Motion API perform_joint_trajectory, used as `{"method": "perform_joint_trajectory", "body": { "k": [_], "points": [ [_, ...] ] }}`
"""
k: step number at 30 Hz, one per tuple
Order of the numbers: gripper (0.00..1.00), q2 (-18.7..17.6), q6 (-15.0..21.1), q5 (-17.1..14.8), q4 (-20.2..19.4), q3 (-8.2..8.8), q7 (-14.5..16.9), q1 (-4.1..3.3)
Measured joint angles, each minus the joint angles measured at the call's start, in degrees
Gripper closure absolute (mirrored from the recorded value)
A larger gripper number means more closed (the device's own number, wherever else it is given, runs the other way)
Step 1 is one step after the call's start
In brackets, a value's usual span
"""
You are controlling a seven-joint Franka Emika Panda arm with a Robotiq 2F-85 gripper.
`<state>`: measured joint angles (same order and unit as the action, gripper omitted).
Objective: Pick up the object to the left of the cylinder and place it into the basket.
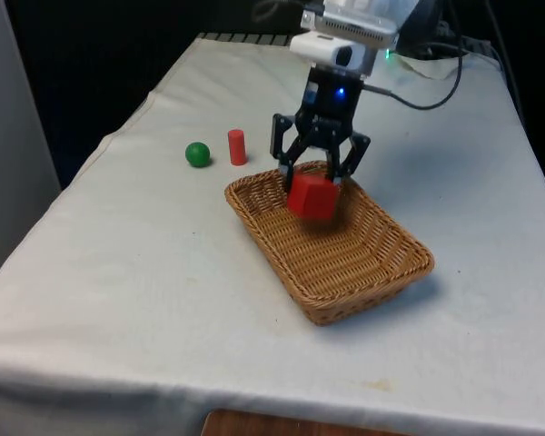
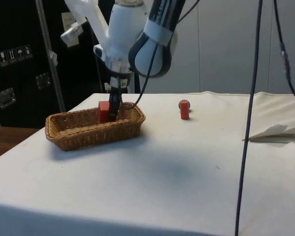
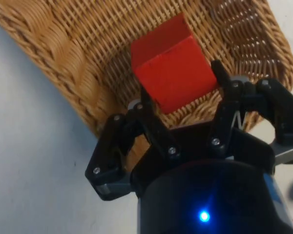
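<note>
A red cube (image 1: 312,197) is in the far end of the wicker basket (image 1: 381,272), held between my fingertips and blurred. My black gripper (image 1: 315,174) hangs over that end with its fingers closed on the cube. In the wrist view the cube (image 3: 172,73) is held tilted over the basket's woven floor (image 3: 88,39), between and beyond the two fingertips of the gripper (image 3: 178,87). From the side, the cube (image 2: 104,110) shows inside the basket (image 2: 88,132) beside the gripper (image 2: 114,105). A red cylinder (image 1: 237,146) stands upright on the cloth, with a green ball (image 1: 197,153) to its left in the front view.
The basket lies slantwise in the middle of the table. The cylinder (image 2: 185,109) and ball stand a short way beyond the basket's far corner. A black cable (image 1: 427,100) trails over the cloth near the robot's base. A fold of cloth (image 2: 280,132) lies at the side view's right.
</note>
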<state>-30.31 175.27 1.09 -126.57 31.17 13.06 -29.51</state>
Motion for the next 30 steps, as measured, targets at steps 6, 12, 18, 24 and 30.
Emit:
{"method": "perform_joint_trajectory", "body": {
  "k": [6, 12, 18, 24, 30],
  "points": [
    [0.9, -2.6, 0.2, -0.8, 1.5, -0.17, -0.2, 0.0],
    [0.9, -4.6, 0.9, -1.2, 2.9, -0.46, -0.7, 0.0],
    [0.45, -4.6, 0.8, -1.2, 3.2, -0.46, -0.7, 0.0],
    [0.0, -4.6, 0.6, -1.2, 3.3, -0.46, -0.7, 0.0],
    [0.0, -4.6, 0.6, -1.2, 3.3, -0.46, -0.7, -0.06]
  ]
}}
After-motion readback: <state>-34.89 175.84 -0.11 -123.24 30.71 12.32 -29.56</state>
